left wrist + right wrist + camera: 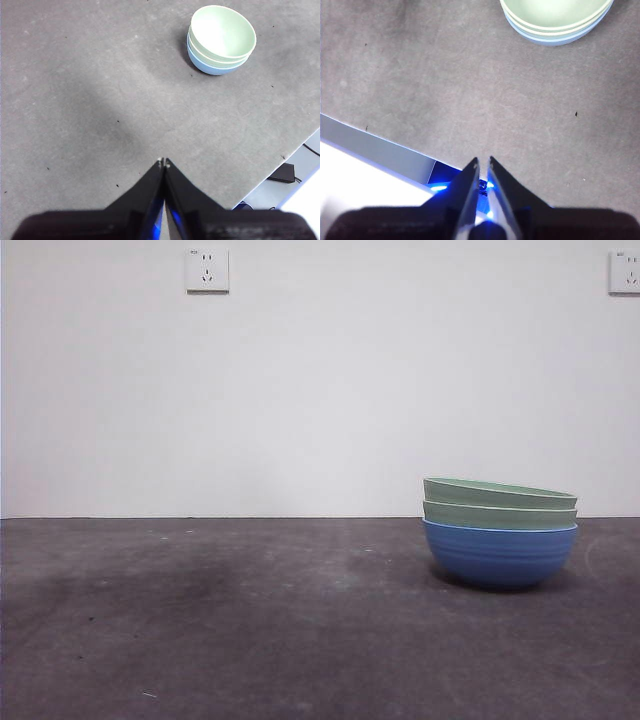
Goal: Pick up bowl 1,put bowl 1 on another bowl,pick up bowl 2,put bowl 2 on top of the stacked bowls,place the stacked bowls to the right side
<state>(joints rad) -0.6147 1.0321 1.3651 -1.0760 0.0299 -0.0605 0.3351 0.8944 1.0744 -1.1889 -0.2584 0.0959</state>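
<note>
**Three bowls stacked at the right of the counter, both hands clear**

While neither arm shows in the front view, the stacked bowls stand on the right part of the grey counter, toward its far side, well short of the white wall. At the bottom sits the blue bowl, ribbed and resting directly on the counter. Two pale green bowls are nested in it: the lower green bowl shows only as a band above the blue rim, and the upper green bowl sits in it slightly tilted, its rim higher on the left than on the right.

From the left wrist view, the left hand hangs above bare counter, well apart from the stack, its two black jaws pressed together at the tips and holding nothing. In the right wrist view, the right hand is near the counter's edge, also apart from the stack, with its jaws nearly closed, a narrow gap between the tips, and nothing between them.

Two wall sockets sit high on the wall.
</note>
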